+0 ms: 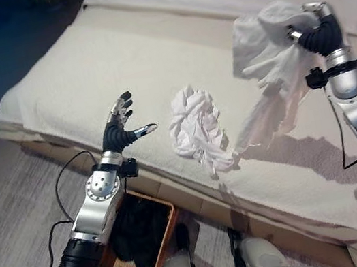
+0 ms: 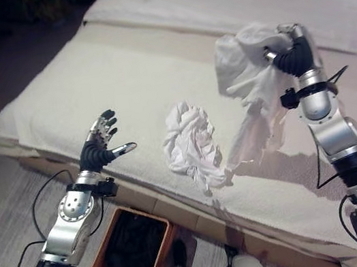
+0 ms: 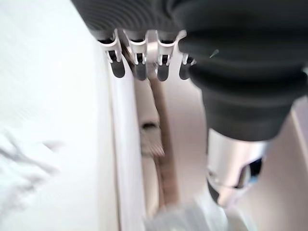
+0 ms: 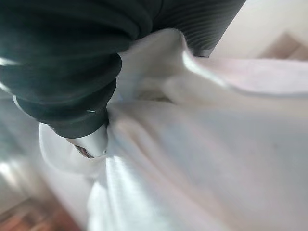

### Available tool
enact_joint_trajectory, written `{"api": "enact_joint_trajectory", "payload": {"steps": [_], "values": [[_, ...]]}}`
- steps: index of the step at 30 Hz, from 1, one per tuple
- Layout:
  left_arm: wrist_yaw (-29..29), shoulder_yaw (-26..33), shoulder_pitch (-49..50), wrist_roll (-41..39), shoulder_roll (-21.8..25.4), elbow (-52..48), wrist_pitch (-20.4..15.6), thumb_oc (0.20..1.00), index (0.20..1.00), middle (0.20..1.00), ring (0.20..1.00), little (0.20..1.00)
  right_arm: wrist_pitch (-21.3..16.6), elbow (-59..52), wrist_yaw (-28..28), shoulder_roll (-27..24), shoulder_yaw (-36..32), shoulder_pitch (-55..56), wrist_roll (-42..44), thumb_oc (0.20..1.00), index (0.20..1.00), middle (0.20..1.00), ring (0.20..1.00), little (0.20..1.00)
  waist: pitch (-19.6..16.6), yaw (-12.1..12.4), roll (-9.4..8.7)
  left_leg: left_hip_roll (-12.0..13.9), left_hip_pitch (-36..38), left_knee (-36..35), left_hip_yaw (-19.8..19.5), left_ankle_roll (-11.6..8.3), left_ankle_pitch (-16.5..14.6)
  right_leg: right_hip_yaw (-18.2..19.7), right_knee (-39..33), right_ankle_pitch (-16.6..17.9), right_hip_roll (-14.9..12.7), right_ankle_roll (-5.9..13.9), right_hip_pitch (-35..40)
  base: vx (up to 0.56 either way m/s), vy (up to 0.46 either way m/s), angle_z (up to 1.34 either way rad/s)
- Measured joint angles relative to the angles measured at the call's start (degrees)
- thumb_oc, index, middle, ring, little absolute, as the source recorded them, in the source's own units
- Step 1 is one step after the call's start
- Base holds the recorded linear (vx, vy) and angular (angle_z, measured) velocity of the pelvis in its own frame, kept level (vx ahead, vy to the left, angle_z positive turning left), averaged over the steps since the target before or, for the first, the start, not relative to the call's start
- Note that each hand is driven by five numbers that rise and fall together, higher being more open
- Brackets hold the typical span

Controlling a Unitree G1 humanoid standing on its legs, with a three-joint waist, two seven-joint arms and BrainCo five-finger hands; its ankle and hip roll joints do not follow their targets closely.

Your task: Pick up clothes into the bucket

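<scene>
Down on the floor against the bed's (image 1: pixel 73 83) near edge the bucket (image 1: pixel 163 250) is waiting under the spread-fingered, empty left hand (image 1: pixel 119 119), the crumpled white garment (image 1: pixel 196 129) is lying mid-bed near that edge, and the right hand (image 1: pixel 310 28) is gripping a hanging white shirt (image 1: pixel 263 56) above the bed's right side, so its load is facing a long leftward carry.

Right hand (image 1: pixel 311 23) lifts white garment (image 1: pixel 264 49) above bed (image 1: pixel 71 76); second garment (image 1: pixel 197 129) lies crumpled.
</scene>
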Motion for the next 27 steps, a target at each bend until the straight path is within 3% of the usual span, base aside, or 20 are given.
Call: {"api": "enact_joint_trajectory", "payload": {"steps": [5, 12, 16, 22, 27], "values": [[-2.00, -5.58, -4.56, 0.50, -0.21, 0.25, 2.24, 1.000, 1.000, 1.000, 1.000, 1.000, 0.02, -5.68, 5.57, 0.17, 5.68, -1.40, 4.57, 0.200, 0.200, 0.200, 0.200, 0.200, -2.21, -1.09, -0.40, 0.16, 1.51, -0.02, 0.92, -0.37, -0.60, 0.45, -2.43, 0.94, 0.40, -0.21, 2.46, 0.04, 0.002, -0.06], [-4.35, -12.47, -8.47, -0.04, -4.32, 4.20, 3.88, 1.000, 1.000, 1.000, 1.000, 1.000, -0.14, -14.55, 11.62, 2.17, 13.48, -2.44, 11.11, 0.200, 0.200, 0.200, 0.200, 0.200, -5.19, -1.54, -0.56, 0.83, 2.67, -0.05, 1.85, -0.73, -1.18, 1.44, -2.71, 1.26, 0.99, -0.31, 3.24, 0.00, 0.001, -0.07], [-4.32, -13.35, -8.55, -0.29, -7.57, 6.51, 3.92, 1.000, 1.000, 1.000, 1.000, 1.000, -0.24, -18.12, 13.83, 2.59, 16.43, -2.63, 13.59, 0.200, 0.200, 0.200, 0.200, 0.200, -6.64, -1.41, -0.59, 0.99, 2.77, -0.06, 2.23, -0.78, -1.19, 1.48, -2.71, 1.17, 1.07, -0.26, 3.27, 0.00, 0.000, 0.00], [-4.43, -17.02, -8.69, -5.13, -9.29, 7.56, 4.97, 1.000, 1.000, 1.000, 1.000, 1.000, -0.24, -19.75, 16.02, 2.94, 19.95, -3.77, 20.08, 0.200, 0.200, 0.200, 0.200, 0.200, -7.52, -1.32, -0.59, 1.06, 3.18, -0.07, 2.62, -0.71, -1.14, 1.66, -2.71, 1.09, 0.97, -0.12, 3.55, 0.01, 0.000, -0.01], [-6.79, -23.02, -10.39, -17.61, -7.96, 5.85, 6.03, 1.000, 1.000, 1.000, 1.000, 1.000, -0.25, -19.75, 16.75, 3.05, 21.74, -3.77, 24.66, 0.200, 0.200, 0.200, 0.200, 0.200, -8.50, -1.51, -0.57, 0.97, 3.20, -0.07, 2.52, -0.70, -1.12, 1.56, -2.71, 1.09, 0.91, -0.13, 3.63, 0.00, 0.000, 0.00]]}}
